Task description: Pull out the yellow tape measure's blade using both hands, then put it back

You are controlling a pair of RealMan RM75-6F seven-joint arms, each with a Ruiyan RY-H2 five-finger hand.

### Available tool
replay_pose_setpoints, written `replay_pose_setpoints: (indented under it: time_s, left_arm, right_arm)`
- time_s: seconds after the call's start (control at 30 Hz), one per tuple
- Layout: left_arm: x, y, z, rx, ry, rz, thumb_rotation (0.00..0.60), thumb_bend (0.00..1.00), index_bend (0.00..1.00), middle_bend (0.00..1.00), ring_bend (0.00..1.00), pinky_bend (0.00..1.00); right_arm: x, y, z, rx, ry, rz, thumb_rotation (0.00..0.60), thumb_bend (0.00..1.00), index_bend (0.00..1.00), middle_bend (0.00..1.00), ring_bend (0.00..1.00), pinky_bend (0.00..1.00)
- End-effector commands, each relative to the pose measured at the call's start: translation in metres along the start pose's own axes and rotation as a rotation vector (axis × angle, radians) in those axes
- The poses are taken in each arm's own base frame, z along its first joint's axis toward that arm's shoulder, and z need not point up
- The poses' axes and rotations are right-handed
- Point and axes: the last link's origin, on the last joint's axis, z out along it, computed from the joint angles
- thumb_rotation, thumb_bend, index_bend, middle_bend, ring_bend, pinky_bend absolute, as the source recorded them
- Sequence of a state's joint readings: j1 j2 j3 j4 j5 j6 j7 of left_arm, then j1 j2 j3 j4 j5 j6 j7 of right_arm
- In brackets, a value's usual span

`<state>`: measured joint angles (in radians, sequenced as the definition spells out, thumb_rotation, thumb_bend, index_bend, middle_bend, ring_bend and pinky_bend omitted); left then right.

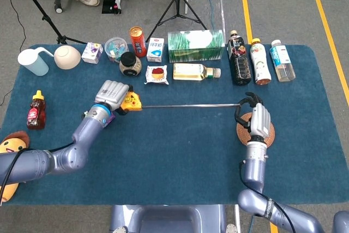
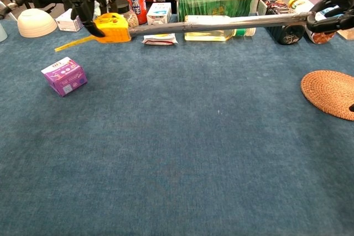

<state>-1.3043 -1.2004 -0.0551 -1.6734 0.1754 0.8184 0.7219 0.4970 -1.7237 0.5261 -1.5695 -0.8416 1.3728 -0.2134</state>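
My left hand (image 1: 112,95) (image 2: 83,1) grips the yellow tape measure (image 1: 131,102) (image 2: 112,28) above the table's left-centre. Its blade (image 1: 188,105) (image 2: 221,24) runs out long and level to the right. My right hand (image 1: 253,118) (image 2: 332,17) pinches the blade's tip over the woven coaster (image 1: 256,133) (image 2: 331,93). A yellow strap hangs from the case toward the left in the chest view.
A purple box (image 2: 64,75) lies on the blue cloth at the left. Along the back stand a green tissue box (image 1: 195,45), an oil bottle (image 1: 195,71), several drink bottles (image 1: 260,61), a red can (image 1: 137,41), a bowl (image 1: 67,57) and a syrup bottle (image 1: 36,109).
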Motion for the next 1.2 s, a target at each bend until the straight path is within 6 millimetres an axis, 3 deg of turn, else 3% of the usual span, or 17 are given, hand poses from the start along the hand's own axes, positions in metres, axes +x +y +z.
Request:
replay_pose_setpoints:
  time_s: [0.03, 0.23, 0.5, 0.9, 1.2]
  left_arm:
    - [-0.003, -0.014, -0.004, 0.018, -0.011, 0.003, 0.6, 0.35, 0.56, 0.43, 0.37, 0.49]
    - [-0.004, -0.039, -0.009, 0.051, -0.008, 0.007, 0.6, 0.35, 0.56, 0.43, 0.37, 0.49]
    - [-0.005, -0.05, -0.013, 0.062, -0.016, -0.002, 0.6, 0.35, 0.56, 0.43, 0.37, 0.49]
    - [-0.006, -0.038, -0.009, 0.029, -0.015, -0.02, 0.6, 0.35, 0.56, 0.43, 0.37, 0.49]
    - [-0.002, -0.012, 0.0, -0.007, -0.015, -0.051, 0.6, 0.35, 0.56, 0.43, 0.37, 0.49]
  right_arm:
    - [0.003, 0.004, 0.001, -0.01, 0.007, 0.001, 0.592, 0.69, 0.65, 0.23, 0.18, 0.28]
    - [0.009, 0.009, 0.003, -0.019, 0.017, 0.0, 0.591, 0.69, 0.65, 0.23, 0.18, 0.28]
    - [0.013, 0.013, 0.003, -0.027, 0.027, 0.001, 0.593, 0.69, 0.65, 0.23, 0.18, 0.28]
    - [0.012, 0.009, 0.0, -0.01, 0.015, 0.007, 0.6, 0.7, 0.65, 0.23, 0.18, 0.28]
    - [-0.003, -0.007, -0.008, 0.03, -0.022, 0.02, 0.6, 0.7, 0.65, 0.23, 0.18, 0.28]
